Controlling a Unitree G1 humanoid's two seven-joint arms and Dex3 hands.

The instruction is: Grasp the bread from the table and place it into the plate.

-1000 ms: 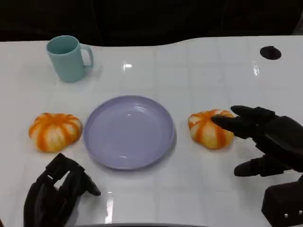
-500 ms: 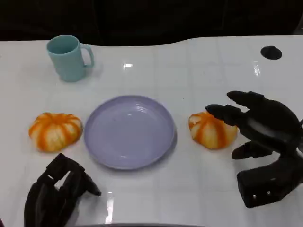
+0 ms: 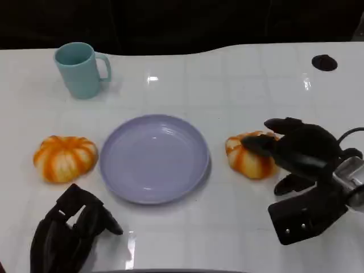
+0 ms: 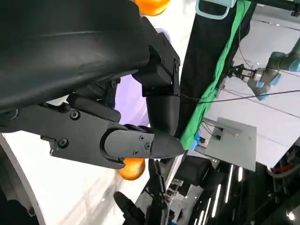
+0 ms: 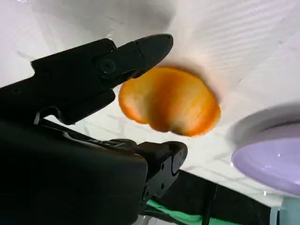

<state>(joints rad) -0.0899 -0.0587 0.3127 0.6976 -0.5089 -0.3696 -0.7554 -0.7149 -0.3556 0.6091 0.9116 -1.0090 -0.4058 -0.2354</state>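
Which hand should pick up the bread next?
The right hand. Its fingers are spread around the bread right of the plate, not yet closed on it. The left hand sits curled near the table's front edge, away from either bread.

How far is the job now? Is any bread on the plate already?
Not yet. The purple plate holds nothing. The right hand has its fingers around the right bread, which sits on the table; a closed grip is not evident. Lifting and placing remain. The left bread is untouched.

Bright overhead glare spots on glossy table [image 3: 239, 85]; blurry wrist close-ups.
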